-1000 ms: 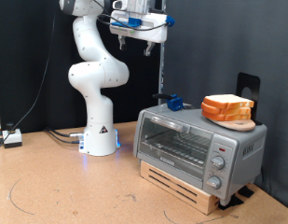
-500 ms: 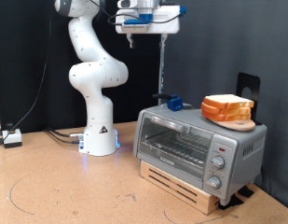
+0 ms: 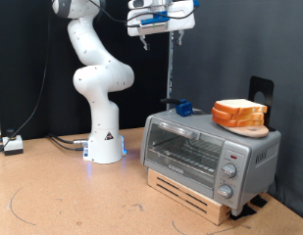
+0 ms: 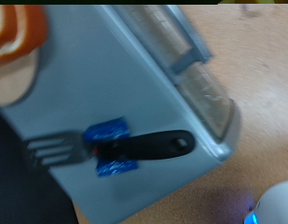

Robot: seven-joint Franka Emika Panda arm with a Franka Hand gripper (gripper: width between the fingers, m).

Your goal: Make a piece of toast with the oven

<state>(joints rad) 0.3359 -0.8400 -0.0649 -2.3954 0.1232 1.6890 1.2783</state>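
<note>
One arm only. Exterior: gripper (image 3: 159, 29) hangs high at 12 o'clock above the oven (image 3: 210, 154); fingers' spacing: wide open. Bread (image 3: 239, 113) sits on the oven roof, at 3 o'clock from a fork (image 3: 181, 107). Door shut, so nothing can go in yet.

Wrist: fork (image 4: 111, 148) low, left of centre, bread (image 4: 20, 37) near the edge, fingers out of view. Risk: descending off-target, clipping the fork.
</note>
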